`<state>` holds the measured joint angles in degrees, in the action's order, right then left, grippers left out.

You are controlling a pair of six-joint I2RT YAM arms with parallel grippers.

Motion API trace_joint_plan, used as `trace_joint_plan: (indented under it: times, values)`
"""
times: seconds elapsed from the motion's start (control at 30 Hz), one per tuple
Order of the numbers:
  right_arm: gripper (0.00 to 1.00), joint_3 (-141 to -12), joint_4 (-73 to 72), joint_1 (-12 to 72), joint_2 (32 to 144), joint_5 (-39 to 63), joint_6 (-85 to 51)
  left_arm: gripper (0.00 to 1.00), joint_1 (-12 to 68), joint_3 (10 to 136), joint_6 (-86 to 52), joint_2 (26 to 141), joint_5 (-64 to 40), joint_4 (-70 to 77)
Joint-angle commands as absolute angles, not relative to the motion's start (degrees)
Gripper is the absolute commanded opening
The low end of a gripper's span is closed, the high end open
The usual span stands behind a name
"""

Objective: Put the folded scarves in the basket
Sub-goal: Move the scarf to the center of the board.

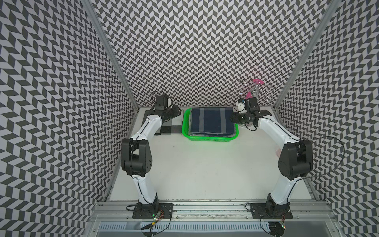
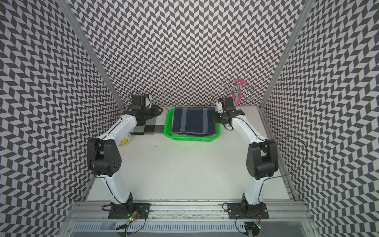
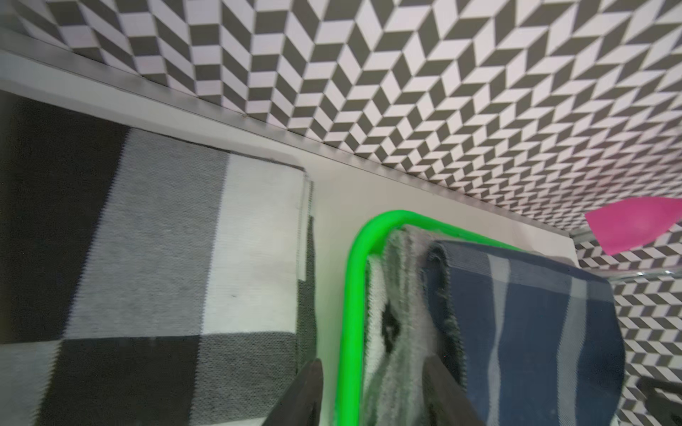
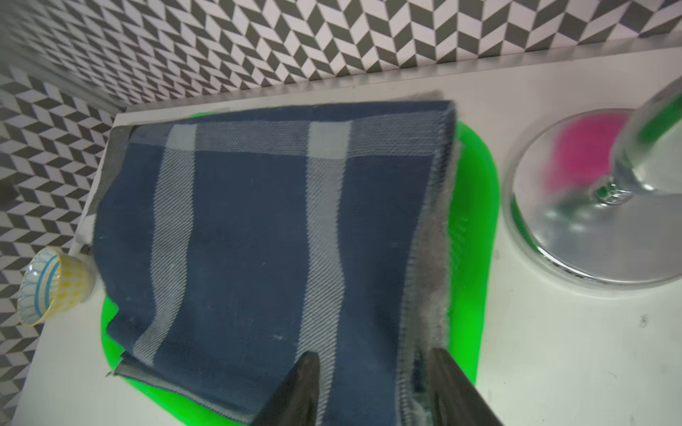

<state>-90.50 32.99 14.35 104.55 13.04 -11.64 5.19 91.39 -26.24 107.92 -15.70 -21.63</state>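
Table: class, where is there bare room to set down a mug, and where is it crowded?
The widest bare patch of table lies between the left arm and the right arm, from the green basket to the near rail. The back edge is crowded: checked cloth on the basket's left-arm side, blue scarf inside it, metal-footed stand on its right-arm side.

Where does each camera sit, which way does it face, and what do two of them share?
Both top views: high behind the arm bases, looking down over the table; left arm and right arm show whole.
Left wrist: on the left arm, looks past the open left gripper at the basket rim, blue scarf and checked cloth.
Right wrist: on the right arm, looks past the open right gripper over the blue scarf toward a bowl and the metal stand.
Shared: both wrist views show the blue scarf in the basket.
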Motion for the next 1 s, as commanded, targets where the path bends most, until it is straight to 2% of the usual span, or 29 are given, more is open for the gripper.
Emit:
trace_joint_plan:
  times: [0.0, 0.13, 0.37, 0.53, 0.97]
  values:
    - [0.51, -90.4, 31.0, 17.3, 101.0, 12.7, -13.3, 0.46, 2.9, 90.8, -26.5, 109.6, -12.7, -21.1]
    - [0.51, -89.0, 28.6, 20.1, 99.5, 13.9, -14.4, 0.46, 1.0, 90.5, -28.5, 113.4, -9.5, -20.0]
    - [0.51, -86.9, 27.1, 23.6, 99.3, 14.6, -15.1, 0.46, 0.4, 98.1, -28.4, 122.7, -8.0, -22.4]
    - [0.51, -86.3, 25.1, 23.6, 101.2, 13.8, -16.1, 0.46, 0.4, 99.6, -28.6, 126.7, -8.5, -22.4]
    - [0.49, -79.8, 20.9, 19.9, 105.9, 15.9, -17.5, 0.41, 2.3, 90.9, -27.8, 126.6, -10.5, -23.1]
